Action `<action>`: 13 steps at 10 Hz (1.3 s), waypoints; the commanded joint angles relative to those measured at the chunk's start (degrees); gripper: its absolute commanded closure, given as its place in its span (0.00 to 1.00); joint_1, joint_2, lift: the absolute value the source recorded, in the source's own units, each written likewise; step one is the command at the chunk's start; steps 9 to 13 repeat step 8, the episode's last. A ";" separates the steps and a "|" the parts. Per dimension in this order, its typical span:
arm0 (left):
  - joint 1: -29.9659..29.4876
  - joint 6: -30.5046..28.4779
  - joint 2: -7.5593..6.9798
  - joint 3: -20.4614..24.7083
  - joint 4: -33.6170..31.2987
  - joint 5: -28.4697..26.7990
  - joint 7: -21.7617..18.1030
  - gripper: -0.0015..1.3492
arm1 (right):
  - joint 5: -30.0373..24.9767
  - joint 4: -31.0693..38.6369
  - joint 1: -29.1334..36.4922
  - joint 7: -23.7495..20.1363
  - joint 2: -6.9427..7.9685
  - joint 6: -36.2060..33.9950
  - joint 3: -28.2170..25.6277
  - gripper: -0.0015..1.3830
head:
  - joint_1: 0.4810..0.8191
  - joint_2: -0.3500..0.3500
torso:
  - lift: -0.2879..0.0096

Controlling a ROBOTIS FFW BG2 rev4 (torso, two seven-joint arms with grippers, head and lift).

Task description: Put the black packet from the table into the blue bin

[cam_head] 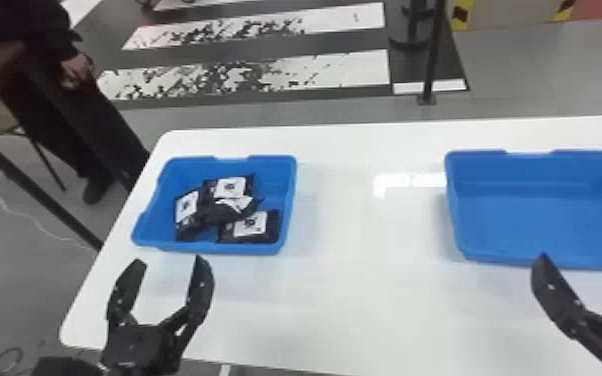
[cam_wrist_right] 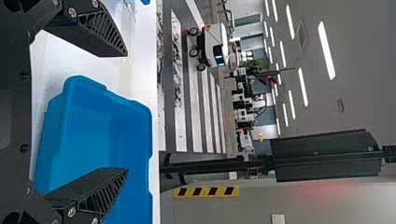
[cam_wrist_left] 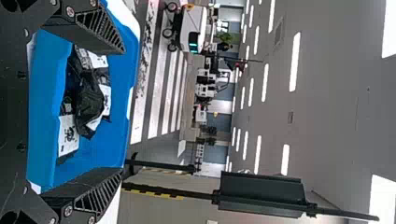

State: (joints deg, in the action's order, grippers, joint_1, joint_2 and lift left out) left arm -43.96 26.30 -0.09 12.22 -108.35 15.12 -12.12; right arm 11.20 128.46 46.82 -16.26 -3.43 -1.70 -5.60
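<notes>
Left gripper and right gripper stand open — fingers parted. Black packets lie in the left blue bin — 1 o'clock from the left gripper in the head view.

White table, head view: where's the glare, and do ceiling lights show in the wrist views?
Head view: white glare on the table, just left of the empty blue bin, clear of the black packets; left wrist view: ceiling lights show as bright white strips; right wrist view: bright ceiling lights too.
</notes>
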 commanded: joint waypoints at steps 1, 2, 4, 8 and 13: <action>-0.05 0.00 0.24 0.00 0.00 0.08 0.00 0.11 | 0.00 -0.14 0.00 0.00 0.00 0.02 0.00 0.10 | 0.63 0.77 | 0.60; -0.05 0.00 0.24 0.00 0.00 0.08 0.00 0.11 | 0.00 0.00 0.00 0.00 0.00 0.02 0.00 0.10 | 0.63 0.77 | 0.60; -0.05 0.00 0.24 -0.11 0.00 0.19 0.00 0.11 | 0.00 0.00 0.00 0.00 0.00 0.02 0.00 0.10 | 0.63 0.77 | 0.60; -0.05 0.00 0.24 -0.11 0.00 0.08 0.00 0.11 | 0.00 -0.14 0.00 0.00 0.00 0.02 0.00 0.10 | 0.63 0.77 | 0.60; -0.05 0.00 0.24 -0.11 0.00 0.08 0.00 0.11 | 0.00 -0.14 0.00 0.00 0.00 0.02 0.00 0.10 | 0.63 0.77 | 0.60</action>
